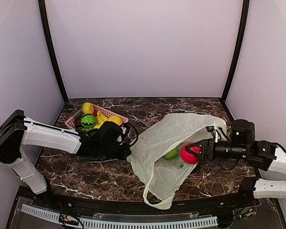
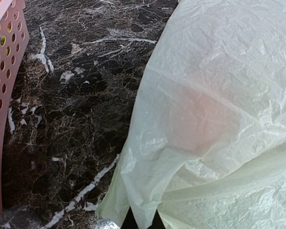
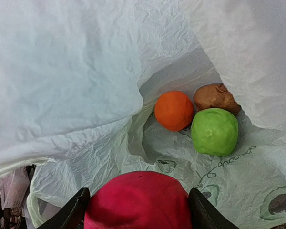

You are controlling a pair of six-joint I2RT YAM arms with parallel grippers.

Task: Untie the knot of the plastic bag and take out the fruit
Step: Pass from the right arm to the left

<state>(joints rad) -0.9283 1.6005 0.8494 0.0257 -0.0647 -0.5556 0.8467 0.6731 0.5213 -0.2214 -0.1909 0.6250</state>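
**At the bag mouth: one red fruit in the right jaws, three fruits inside**

Item 1. Right gripper: jaws partway apart and clamped on either side of a red fruit, held at the open mouth of the bag. Both black fingers show only their tips in the wrist view. The fruit's lower part is cut off by the frame edge.

Item 2. Plastic bag: pale green, translucent, lying crumpled on the table with its mouth toward the right arm. One handle loop trails to the near table edge. Printed figures on the inner film are partly cut off.

Item 3. Contents, right wrist view: orange fruit, green fruit and brown fruit, clustered and touching on the bag's floor. The brown one is partly hidden behind the green one and a fold. From above only the green one shows; film covers the other two.

Item 4. Left gripper: closed, pinching the bag's left edge. In its wrist view the film gathers down over the tips and hides nearly all of them. A pinkish blur shows through the film; which fruit it is cannot be told.

Item 5. Pink basket: far left, apart from the bag, holding bananas and other pieces too small to name.

Item 6. Table: dark marble.
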